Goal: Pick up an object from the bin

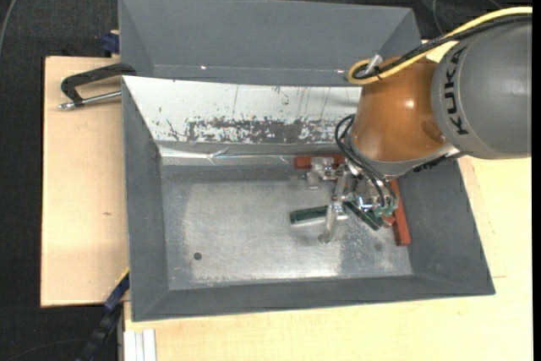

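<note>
Since the grey bin has a mostly bare floor, with its few loose things gathered at the right-hand side, the step in hand looks like a grasp low on that floor, and I judge it is best done slowly and straight down.

The arm reaches in from the right, its orange cover hanging over the back right part of the bin. Below it the end effector stands down near the floor, right of centre. I cannot tell whether it is set wide or narrow, nor whether anything sits in it.

A red-brown stick lies just to its right, along the foot of the right wall. Any sideways sweep would likely knock it, so a vertical lift seems wiser. A short dark green bar, flat on the floor, lies just beside the end effector on its left, and whether the two touch I cannot say. It is the nearest thing and the likeliest pick. Closing across its narrow width, near its middle, should keep it from pivoting out. A small reddish piece rests further back against the rear wall. A dark speck lies well apart at front left.
</note>
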You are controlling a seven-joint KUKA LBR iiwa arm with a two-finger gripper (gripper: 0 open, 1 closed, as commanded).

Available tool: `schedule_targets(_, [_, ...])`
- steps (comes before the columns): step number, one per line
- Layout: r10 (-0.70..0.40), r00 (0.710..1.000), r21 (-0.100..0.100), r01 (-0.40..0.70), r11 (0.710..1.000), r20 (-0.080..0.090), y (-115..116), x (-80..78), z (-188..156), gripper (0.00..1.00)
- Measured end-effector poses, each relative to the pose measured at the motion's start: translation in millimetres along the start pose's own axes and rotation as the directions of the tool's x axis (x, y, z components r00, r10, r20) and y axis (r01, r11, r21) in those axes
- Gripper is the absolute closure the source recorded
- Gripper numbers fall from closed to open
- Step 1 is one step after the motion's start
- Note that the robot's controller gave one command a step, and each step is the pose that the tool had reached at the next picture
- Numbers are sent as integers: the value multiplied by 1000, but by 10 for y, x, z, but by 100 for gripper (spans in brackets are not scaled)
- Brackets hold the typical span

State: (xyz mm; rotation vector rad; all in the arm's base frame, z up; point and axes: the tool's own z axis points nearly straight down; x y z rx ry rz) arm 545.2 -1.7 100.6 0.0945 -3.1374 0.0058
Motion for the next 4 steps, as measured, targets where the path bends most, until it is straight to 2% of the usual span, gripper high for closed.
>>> schedule_targets(1, [90, 996, -5, -90, 996, 1, 35, 95, 301, 0])
schedule_targets(2, [91, 996, -6, -91, 996, 3, 43, 87, 294, 0])
schedule_targets(3, [91, 996, -6, -91, 996, 3, 42, 87, 295, 100])
schedule_targets(4, [92, 996, -5, -92, 996, 8, 42, 75, -805, 100])
